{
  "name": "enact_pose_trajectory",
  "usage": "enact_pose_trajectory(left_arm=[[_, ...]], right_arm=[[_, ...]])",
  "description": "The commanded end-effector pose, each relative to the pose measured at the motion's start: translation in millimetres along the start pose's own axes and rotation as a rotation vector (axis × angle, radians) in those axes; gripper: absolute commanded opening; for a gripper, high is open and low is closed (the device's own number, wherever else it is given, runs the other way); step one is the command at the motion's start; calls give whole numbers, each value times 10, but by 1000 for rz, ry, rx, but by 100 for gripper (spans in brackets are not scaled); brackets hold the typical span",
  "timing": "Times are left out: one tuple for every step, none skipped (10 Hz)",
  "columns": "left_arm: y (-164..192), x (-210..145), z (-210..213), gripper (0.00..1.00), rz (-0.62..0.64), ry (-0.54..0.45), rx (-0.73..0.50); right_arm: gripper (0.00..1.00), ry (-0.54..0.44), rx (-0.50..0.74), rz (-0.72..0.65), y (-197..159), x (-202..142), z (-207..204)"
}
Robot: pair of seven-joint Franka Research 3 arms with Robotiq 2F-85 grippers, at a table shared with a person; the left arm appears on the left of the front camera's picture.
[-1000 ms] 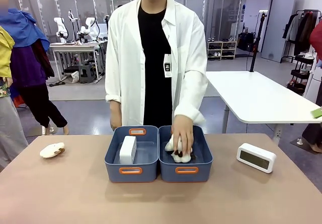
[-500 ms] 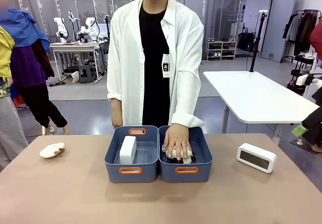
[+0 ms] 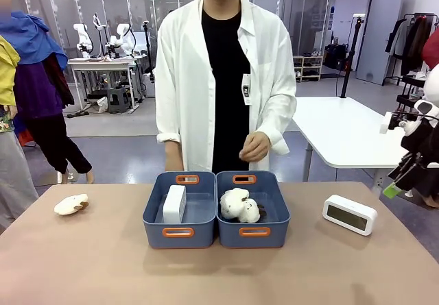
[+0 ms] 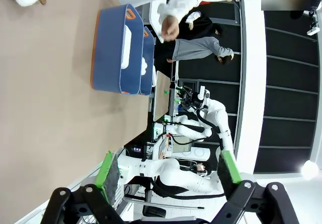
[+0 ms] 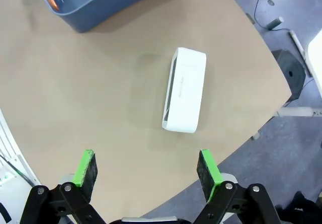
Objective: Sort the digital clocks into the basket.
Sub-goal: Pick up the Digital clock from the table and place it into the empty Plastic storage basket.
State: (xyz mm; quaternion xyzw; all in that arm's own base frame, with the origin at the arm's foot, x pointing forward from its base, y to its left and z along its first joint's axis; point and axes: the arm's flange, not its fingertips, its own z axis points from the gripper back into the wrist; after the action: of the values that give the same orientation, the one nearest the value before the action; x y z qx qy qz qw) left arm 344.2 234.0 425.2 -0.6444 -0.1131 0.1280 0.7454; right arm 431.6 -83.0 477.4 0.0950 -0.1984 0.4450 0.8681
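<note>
One white digital clock (image 3: 174, 203) stands on edge inside the left blue-grey basket (image 3: 178, 232). The other digital clock (image 3: 350, 214) lies on the table to the right of the bins, its greyish screen towards me. In the right wrist view this clock (image 5: 185, 89) lies just beyond my right gripper (image 5: 146, 168), which hangs above it, open and empty. That arm (image 3: 415, 147) shows at the front view's right edge. My left gripper (image 4: 168, 168) is open and empty, far from the basket (image 4: 113, 50).
The second bin (image 3: 255, 232) holds a cream plush toy (image 3: 240, 205). Another plush toy (image 3: 71, 204) lies at the table's far left. The person stands behind the bins with one hand (image 3: 255, 146) raised at waist height. The table edge (image 5: 251, 133) runs close behind the loose clock.
The person's hand has let go of the plush toy in the right bin and lifted away. My right arm has come into view at the right edge.
</note>
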Motion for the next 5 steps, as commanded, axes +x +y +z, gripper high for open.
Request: enact_pose_trajectory(left_arm=[[0,-71,15,100,-16,6,0],[0,-71,15,100,-16,6,0],[0,-71,15,100,-16,6,0],[0,-71,15,100,-16,6,0],[0,-71,15,100,-16,6,0]], right_arm=[[100,3,2,-21,-4,20,72],[100,0,0,0,0,0,0],[100,79,-39,5,-194,174,-208],[100,152,-75,-7,-335,341,-444],[100,201,-131,-42,-384,425,-645]])
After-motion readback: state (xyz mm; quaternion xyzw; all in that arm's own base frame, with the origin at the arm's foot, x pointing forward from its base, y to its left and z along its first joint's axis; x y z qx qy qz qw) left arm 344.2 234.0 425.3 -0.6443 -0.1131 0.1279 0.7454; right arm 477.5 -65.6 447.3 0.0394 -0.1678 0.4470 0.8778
